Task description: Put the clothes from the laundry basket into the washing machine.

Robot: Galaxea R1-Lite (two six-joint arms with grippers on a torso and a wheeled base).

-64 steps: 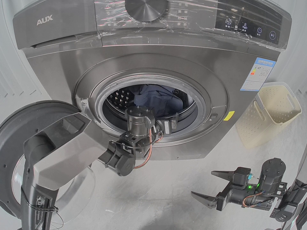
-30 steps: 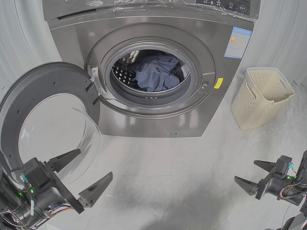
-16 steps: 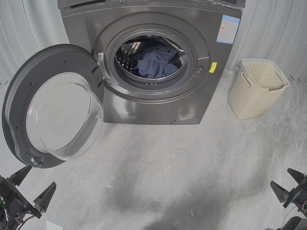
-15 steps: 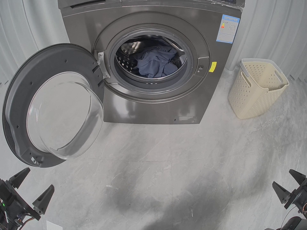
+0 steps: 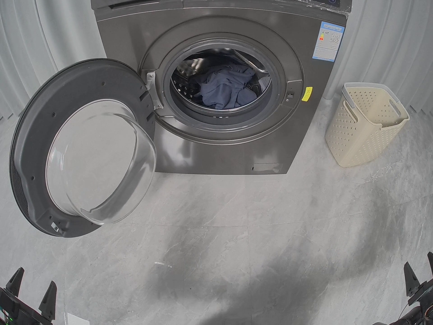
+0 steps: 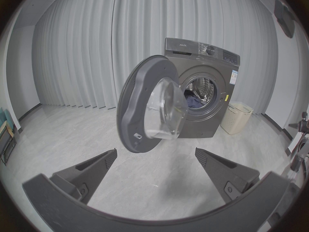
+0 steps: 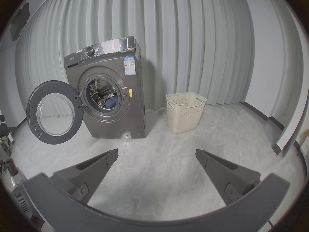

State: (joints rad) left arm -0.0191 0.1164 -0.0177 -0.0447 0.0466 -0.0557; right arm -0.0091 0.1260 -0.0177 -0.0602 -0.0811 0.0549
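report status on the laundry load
Open and empty: left gripper, right gripper. Blue clothes in the washing machine drum, laundry basket looks empty. Its door wide open, nothing blocking the opening.

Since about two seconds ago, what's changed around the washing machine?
The left end effector came out of the drum and drew back low on the left, open and empty. The right end effector, also open, drew back low on the right. The head camera backed away from the washing machine. Unchanged: blue clothes in the drum, door swung open, laundry basket beside the machine.
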